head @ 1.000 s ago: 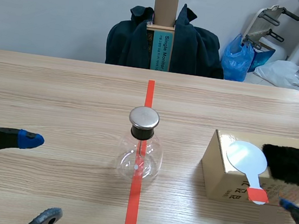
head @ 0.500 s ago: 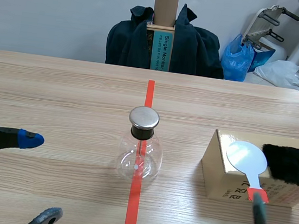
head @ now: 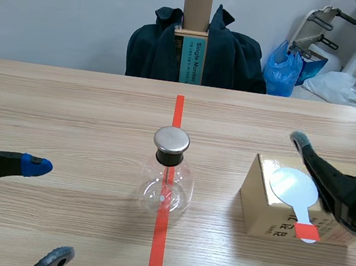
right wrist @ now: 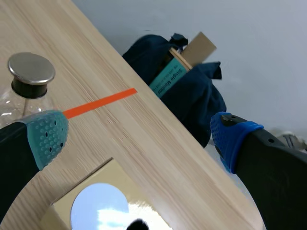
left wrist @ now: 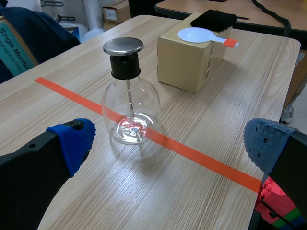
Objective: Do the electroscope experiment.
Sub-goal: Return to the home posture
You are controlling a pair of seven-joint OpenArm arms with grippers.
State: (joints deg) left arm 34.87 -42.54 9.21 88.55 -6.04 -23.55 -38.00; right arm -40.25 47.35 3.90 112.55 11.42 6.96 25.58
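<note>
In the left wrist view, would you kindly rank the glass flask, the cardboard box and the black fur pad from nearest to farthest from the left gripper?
From the left gripper:
1. Glass flask, just ahead of the open fingers, on the tape line.
2. Cardboard box, beyond the flask.
3. Black fur pad, on the box's far end.

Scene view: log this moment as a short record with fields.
flask: glass electroscope flask, metal cap, upright on the tape line
box: cardboard box beside the flask
paddle: white disc paddle lying on the box
fur: black fur pad on the box, beside the paddle
left gripper: open, empty, flask ahead
right gripper: open, empty, above the box
</note>
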